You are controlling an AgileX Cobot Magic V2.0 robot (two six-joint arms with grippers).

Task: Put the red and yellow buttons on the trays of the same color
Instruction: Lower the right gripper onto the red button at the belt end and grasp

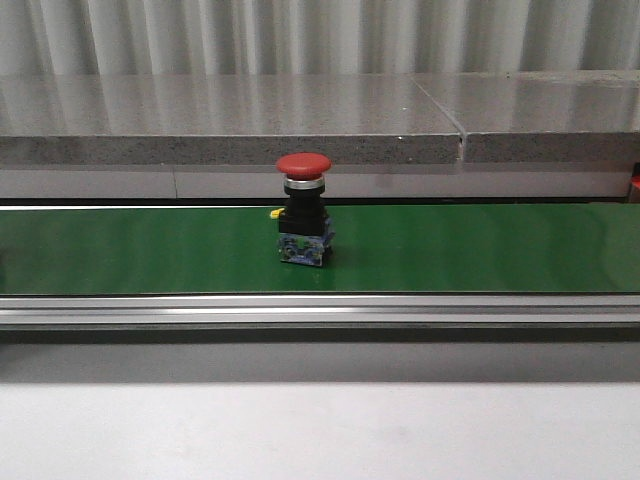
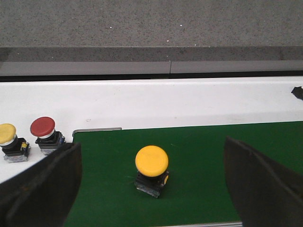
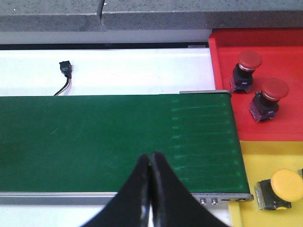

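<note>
A red button (image 1: 303, 166) stands upright on the green belt (image 1: 480, 250) in the front view, where neither gripper shows. In the left wrist view a yellow button (image 2: 151, 161) sits on the belt between the wide-apart fingers (image 2: 45, 187) of my open left gripper (image 2: 150, 144), touching neither. My right gripper (image 3: 150, 158) is shut on nothing, over the belt's near edge. Beside the belt's end lie a red tray (image 3: 284, 56) holding two red buttons (image 3: 249, 60) (image 3: 274, 89) and a yellow tray (image 3: 265, 151) holding a yellow button (image 3: 286, 182).
On the white table past the belt's other end stand a yellow button (image 2: 8, 134) and a red button (image 2: 42, 126). A small black connector with wires (image 3: 65, 67) lies behind the belt. A grey stone ledge (image 1: 230, 120) runs along the back.
</note>
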